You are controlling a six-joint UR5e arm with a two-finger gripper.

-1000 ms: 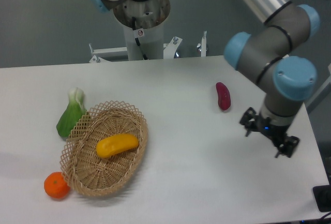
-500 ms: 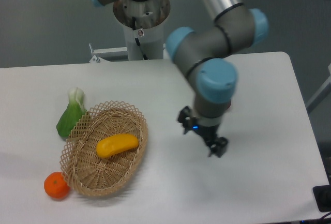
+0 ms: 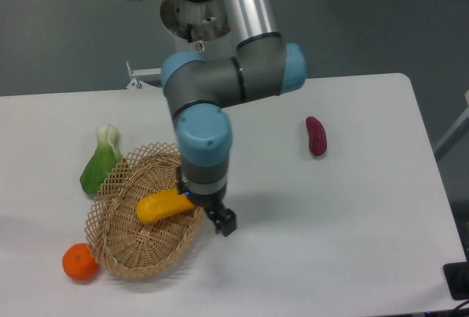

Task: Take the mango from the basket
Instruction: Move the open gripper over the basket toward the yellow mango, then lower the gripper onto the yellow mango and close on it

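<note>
Hovering over the basket's (image 3: 121,238) right rim, our gripper (image 3: 207,211) hides the mango's (image 3: 163,206) end; we cannot tell its opening.

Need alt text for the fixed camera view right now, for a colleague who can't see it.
The gripper hangs over the wicker basket's right rim, beside the yellow mango lying inside. Bok choy and an orange sit left of the basket; a purple sweet potato lies far right.

Mango's (image 3: 163,206) right end and perhaps 1 of the jaws behind the wrist.
</note>
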